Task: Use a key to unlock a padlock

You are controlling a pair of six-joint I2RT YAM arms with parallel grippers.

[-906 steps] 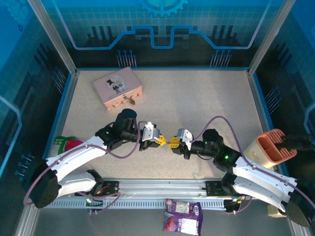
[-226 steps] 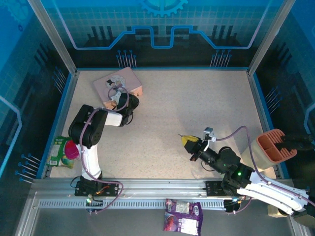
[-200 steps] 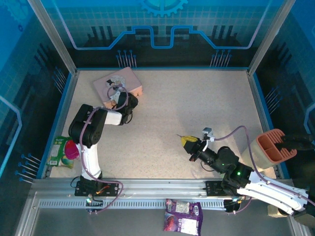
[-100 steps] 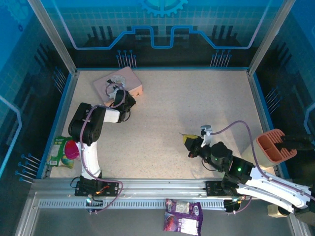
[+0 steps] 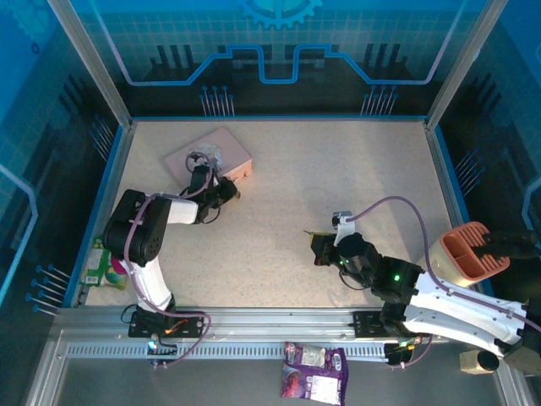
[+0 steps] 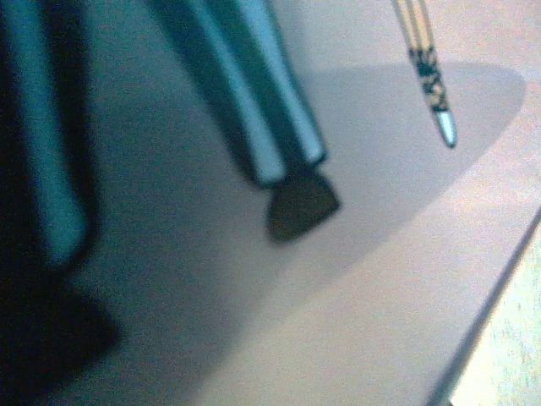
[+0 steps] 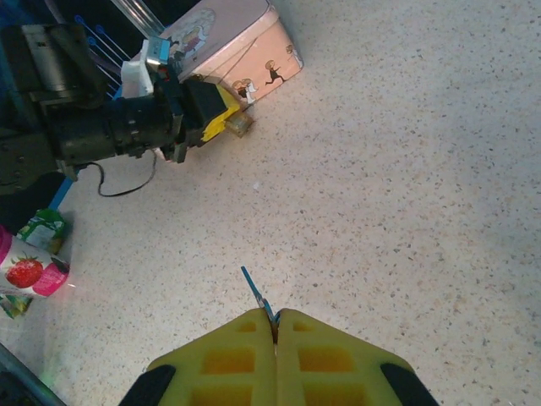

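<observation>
My right gripper [image 7: 276,315] is shut on the key [image 7: 256,292], a thin silvery sliver that sticks out past the yellow fingertips, well above the speckled table. From above, the right gripper [image 5: 317,246] hovers mid-table with the key [image 5: 309,233] at its tip. The left gripper [image 7: 230,117] reaches to the front of the pink box [image 7: 228,34]. At its yellow tips sits a small brass padlock [image 7: 243,125], which it seems to pinch. Seen from above, the left gripper [image 5: 230,191] lies just below the pink box [image 5: 221,150]. The left wrist view is a blur of the pink box lid [image 6: 380,279] in shadow.
A strawberry carton [image 5: 106,258] lies at the left edge. A salmon caddy [image 5: 473,252] stands at the right. A purple packet [image 5: 313,370] lies beyond the front rail. Blue walls [image 5: 114,178] ring the table.
The grippers met mid-table earlier; the left arm has since swung back to the pink box, which has shifted and turned slightly. The right gripper has crept right with the key.
</observation>
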